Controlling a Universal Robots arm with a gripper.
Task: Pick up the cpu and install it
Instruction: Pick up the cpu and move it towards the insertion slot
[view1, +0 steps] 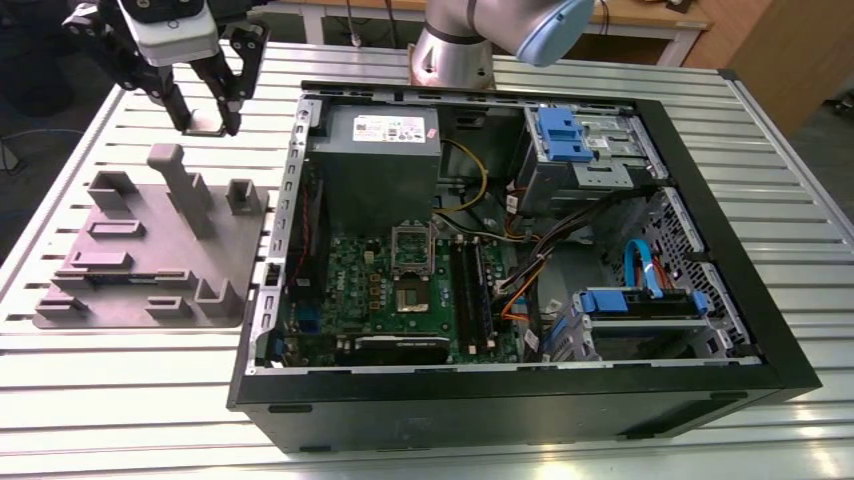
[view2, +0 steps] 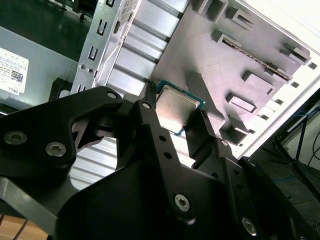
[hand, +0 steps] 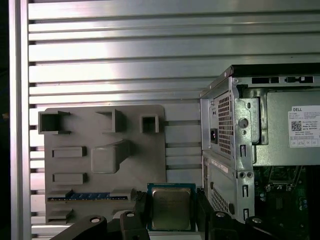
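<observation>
- The gripper is clamped on the cpu, one finger on each of two opposite edges, metal top showing in both wrist views.
- Both hang in the air over the slatted table.
- Below, to one side of the gripper, lies a grey holder plate with a tall post near the fingers.
- On the gripper's other side stands the open computer case.
- The case's metal wall and the power supply lie between the gripper and the motherboard.
- Cables run beside the board's socket.
</observation>
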